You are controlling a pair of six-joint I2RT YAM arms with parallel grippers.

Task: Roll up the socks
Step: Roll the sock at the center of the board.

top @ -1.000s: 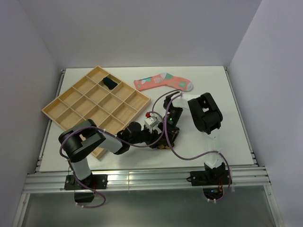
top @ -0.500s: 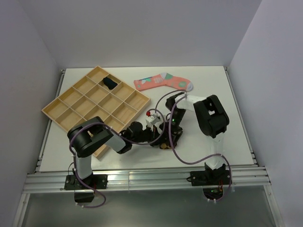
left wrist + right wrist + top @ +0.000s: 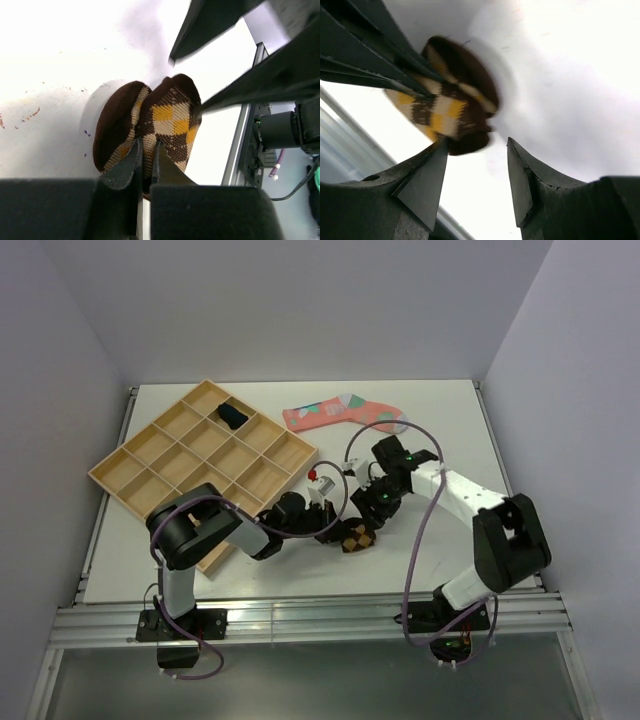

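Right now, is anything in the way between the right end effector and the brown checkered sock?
Nothing visible is. The right end effector is open, with the brown sock just past its fingertips. The left end effector pinches the sock from the other side, not in that gap.

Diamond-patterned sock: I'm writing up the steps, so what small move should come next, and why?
Probably the left gripper hands the diamond-patterned sock over to the right gripper. Its jaws are shut on the bundle's edge, the sock looks rolled up, and the right gripper stands open beside it, gripping nothing. A black sock sits in one tray compartment.
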